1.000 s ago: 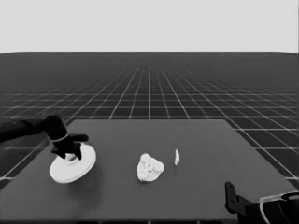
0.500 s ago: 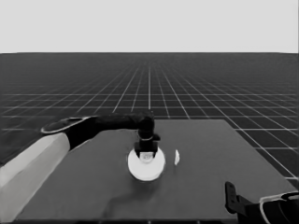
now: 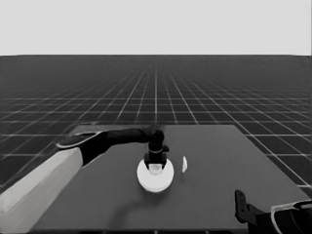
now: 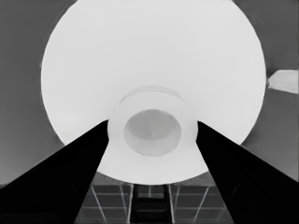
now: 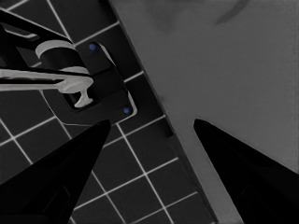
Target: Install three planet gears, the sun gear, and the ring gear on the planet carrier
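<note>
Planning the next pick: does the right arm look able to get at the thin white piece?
Probably yes: the thin white piece stands apart, right of the larger round part held by the left gripper; the parked right gripper faces bare table.

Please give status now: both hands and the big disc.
Left hand shut on larger round part, mid-table. Right hand parked at near right corner, open. Thin white piece beside it, apart.

The larger round part (image 3: pixel 155 176) looks smooth, matt white; the table (image 3: pixel 219 161) is matt dark.
</note>
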